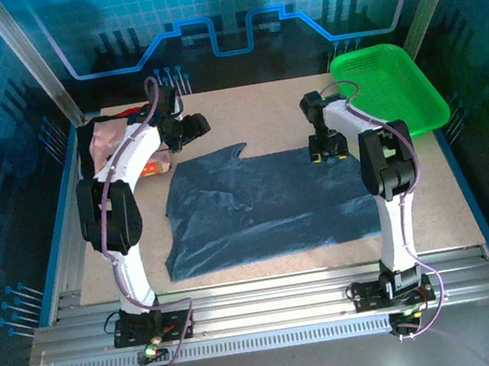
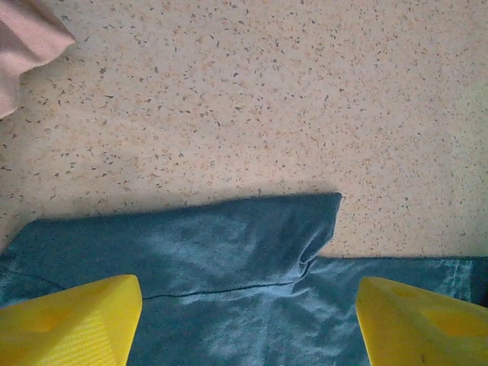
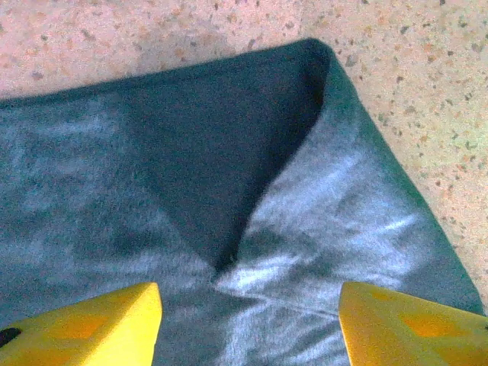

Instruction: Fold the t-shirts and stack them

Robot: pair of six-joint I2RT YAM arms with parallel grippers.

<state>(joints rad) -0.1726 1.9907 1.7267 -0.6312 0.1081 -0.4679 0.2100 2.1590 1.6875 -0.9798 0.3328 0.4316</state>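
- A speckled beige table sits inside an enclosure with blue-lit grid-pattern walls.
- The left gripper stands open. Its yellow fingers are spread wide and nothing is caught between them.
- Straight below it lies the dark slate-blue t-shirt. A folded flap ends in a pointed corner between the fingers, and a thin seam line runs across the cloth.
- Beyond that flap is bare table, and a corner of the pale pink t-shirt lies at the far left of the left wrist view, apart from the blue cloth.
- The right gripper is also open, with its yellow fingertips apart over the same blue shirt and not clamped on it.
- Between those fingertips a corner of the shirt is turned over on itself, leaving a dark crease that runs toward the corner's tip. Bare table lies just past its edge.
- From above, the blue shirt lies spread across the middle of the table, wrinkled. The left gripper is at its far left corner and the right gripper at its far right edge.
- The pink shirt is bunched at the far left, behind the left arm.
- A bright green mesh basket rests at the far right corner, well apart from the shirts.
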